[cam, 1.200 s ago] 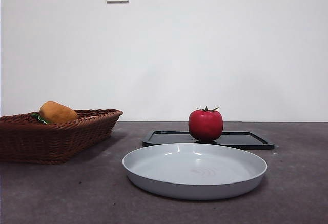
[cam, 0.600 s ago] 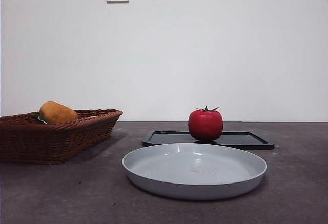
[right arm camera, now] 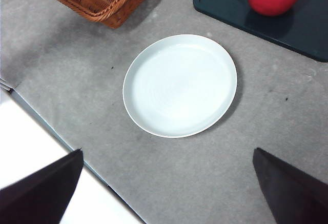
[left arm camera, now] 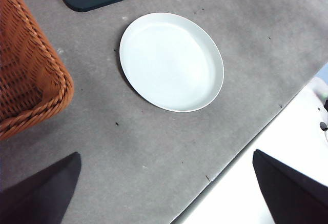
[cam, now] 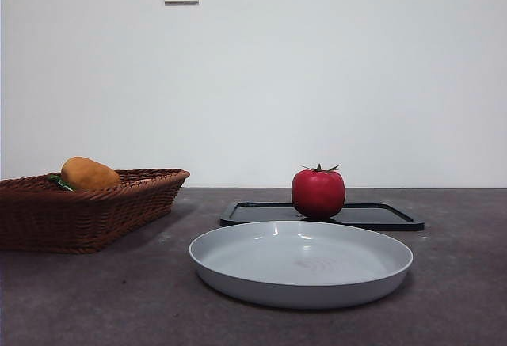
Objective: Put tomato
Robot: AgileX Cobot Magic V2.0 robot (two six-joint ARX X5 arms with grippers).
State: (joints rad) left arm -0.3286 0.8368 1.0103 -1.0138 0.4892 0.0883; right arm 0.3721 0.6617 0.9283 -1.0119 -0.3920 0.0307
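Grey tabletop (cam: 95,298) carries the tomato (cam: 318,192) upright on a black tray (cam: 380,217) (behind the plate (cam: 301,263)); both grippers (left arm camera: 166,193) (right arm camera: 166,193) hang high, jaws spread, empty.

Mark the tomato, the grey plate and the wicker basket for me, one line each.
tomato (cam: 318,193), front view, middle of its red body.
grey plate (cam: 238,271), front view, on its near outer wall.
wicker basket (cam: 95,219), front view, on its woven side wall.

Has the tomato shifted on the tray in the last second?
No. The tomato sits at the same spot on the black tray, behind the plate.
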